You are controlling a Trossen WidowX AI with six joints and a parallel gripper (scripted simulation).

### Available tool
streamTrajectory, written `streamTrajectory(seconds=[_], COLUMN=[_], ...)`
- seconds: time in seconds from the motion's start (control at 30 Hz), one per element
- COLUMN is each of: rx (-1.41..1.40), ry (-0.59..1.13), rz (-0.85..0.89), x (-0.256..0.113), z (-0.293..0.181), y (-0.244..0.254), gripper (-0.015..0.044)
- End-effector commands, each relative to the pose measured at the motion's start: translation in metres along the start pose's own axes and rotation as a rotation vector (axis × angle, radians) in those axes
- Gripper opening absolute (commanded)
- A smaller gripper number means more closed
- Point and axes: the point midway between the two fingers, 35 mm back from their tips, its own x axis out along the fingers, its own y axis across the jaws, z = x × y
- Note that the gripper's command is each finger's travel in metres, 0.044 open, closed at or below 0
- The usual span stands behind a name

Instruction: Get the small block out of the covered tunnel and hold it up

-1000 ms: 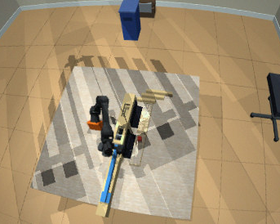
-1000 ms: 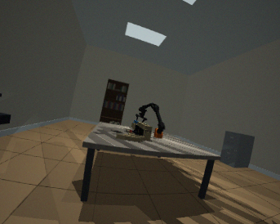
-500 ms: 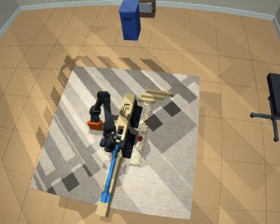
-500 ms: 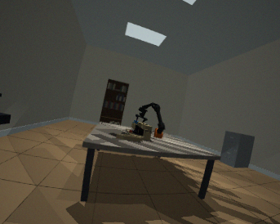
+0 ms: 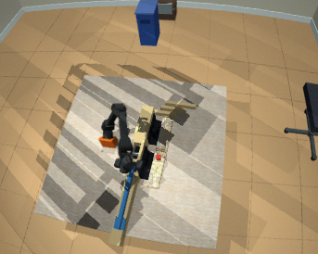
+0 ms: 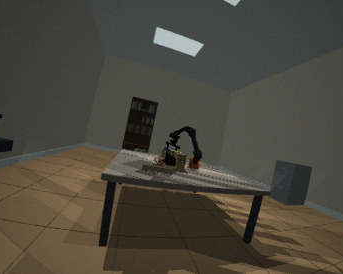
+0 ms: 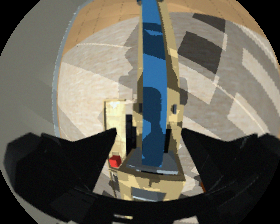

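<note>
Top view first: the black arm point(image 5: 123, 132) point(image 6: 191, 131) reaches across the counter point(image 5: 194, 204) point(image 6: 139, 182) point(image 7: 88, 75), and its gripper point(image 5: 131, 168) point(image 6: 170, 145) point(image 7: 149, 131) is over the inner end of a long blue bar point(image 5: 123, 206) point(image 7: 153, 65) that runs along a tan beam point(image 5: 117, 238) point(image 7: 173, 55). Beside the tan fixture point(image 5: 146, 113) point(image 6: 181, 156) point(image 7: 126, 177) sits a small red block point(image 5: 159, 157) point(image 6: 160, 161) point(image 7: 114, 161), on or within a pale latticed strip point(image 5: 157, 178) point(image 7: 115, 112); whether a cover still closes over it, this view can't say. Tan rods point(image 5: 184, 107) lie off past the fixture. Over to the exterior view, and it's all tiny: the arm arches over the fixture, the red block down low at its side, nothing lifted. Now the wrist view, the best seat: the fingers are spread wide with nothing pinched, one on each side of the blue bar, and the red block is off to one side, just inside the finger on the left of the picture. So the step in hand looks like getting the block clear of its housing, with the bar probably the handle or a pushing tool. What next? If the bar is still needed, centre over it, lower and close squarely; if the block is already exposed, shift sideways, come down over it and grip without clipping the fixture.
</note>
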Motion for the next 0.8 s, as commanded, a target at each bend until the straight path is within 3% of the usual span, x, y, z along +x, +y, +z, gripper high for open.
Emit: streamTrajectory(seconds=[0.0,0.1,0.53,0.7,0.77], rx=[0.009,0.009,-0.001,-0.001,-0.001], ry=[0.008,0.009,-0.001,-0.001,0.0], rz=[-0.001,-0.001,0.001,0.001,0.001], x=[0.0085,0.0119,0.0055,0.0055,0.0058], z=[-0.003,-0.0039,-0.0015,-0.0015,0.0001], y=[-0.003,-0.0039,-0.0011,-0.0011,-0.001], gripper=[0.044,0.044,0.0099,0.0065,0.0013])
